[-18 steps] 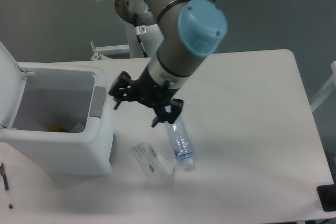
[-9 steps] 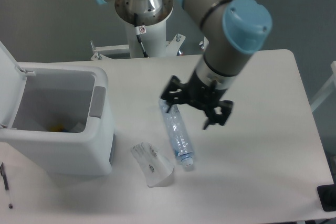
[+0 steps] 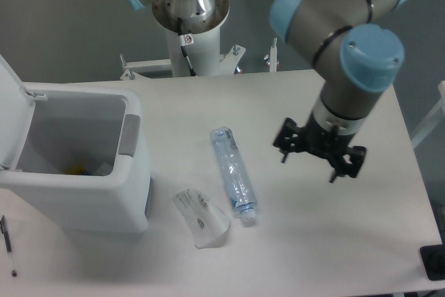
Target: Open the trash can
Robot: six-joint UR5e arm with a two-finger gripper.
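The trash can (image 3: 76, 165) sits at the table's left edge, w/ its white lid (image 3: 12, 102) swung up and back on the far left side, so the bin mouth is wide open. The inside shows pale walls and a few bits of rubbish at the bottom, incl. something yellow; too small to name. The grey push tab (image 3: 129, 134) is on the rim facing the table's middle.

Judging by that, the opening step looks done: lid up, nothing left to press. The step in hand reads as clearing away from the bin.

The gripper (image 3: 319, 156) hangs over the right half of the table (image 3: 299, 248), well apart from the trash can. Its 2 fingers stand apart w/ nothing between them, pointing down toward the tabletop.

Between bin and gripper lie 2 loose items: a clear plastic bottle (image 3: 234, 176) on its side, cap end toward the near edge, and a crumpled clear plastic cup (image 3: 201, 218) just beside the bottle's cap end, near the bin's front corner. A pen (image 3: 8, 244) lies at the bottom left corner.

Next move, if any, calls for little: keep the arm off the lid so it isn't knocked shut, and hold clear of bottle and cup. If the lid were to drop, the tab would need a downward press from above, approached over the bottle.
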